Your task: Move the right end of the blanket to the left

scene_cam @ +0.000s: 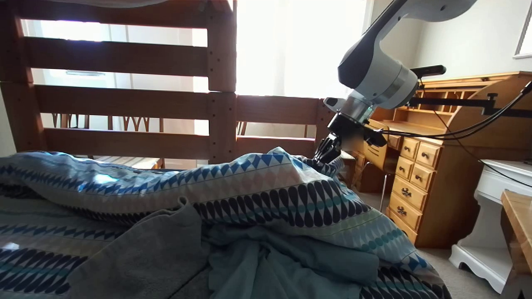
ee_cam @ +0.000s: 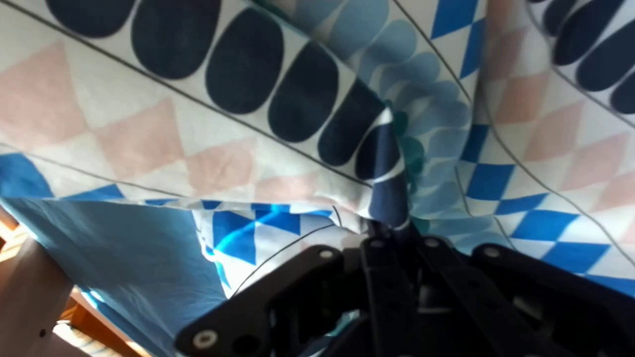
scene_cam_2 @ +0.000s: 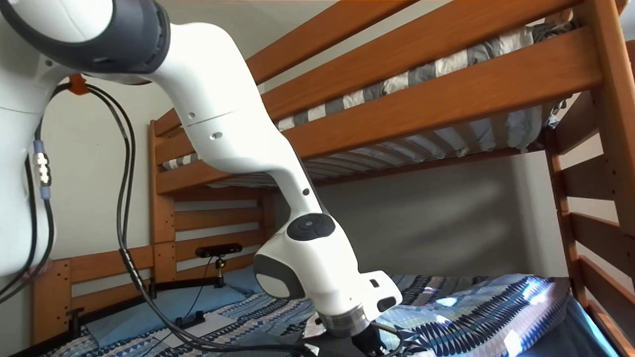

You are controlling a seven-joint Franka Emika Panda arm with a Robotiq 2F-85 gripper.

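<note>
The blanket, with its navy, light blue, pink and white pattern, lies rumpled over the bed in both exterior views (scene_cam: 299,203) (scene_cam_2: 461,322). In an exterior view, its raised ridge reaches my gripper (scene_cam: 319,162) on the right. In the wrist view, the blanket (ee_cam: 149,119) fills most of the picture and is pinched into a navy fold that runs between my fingertips (ee_cam: 395,234). The fingers are close together on this fold. The very tips are dark and partly hidden by cloth. In an exterior view, the gripper (scene_cam_2: 369,343) is largely hidden at the bottom edge.
Grey-teal cloth (scene_cam: 266,265) lies bunched on the near side of the bed. Wooden bunk-bed rails (scene_cam: 124,97) stand behind, and the upper bunk (scene_cam_2: 446,104) hangs over the bed. A wooden desk (scene_cam: 419,182) and a white nightstand (scene_cam: 484,228) stand beside it. A camera (scene_cam_2: 218,250) sits on a bar.
</note>
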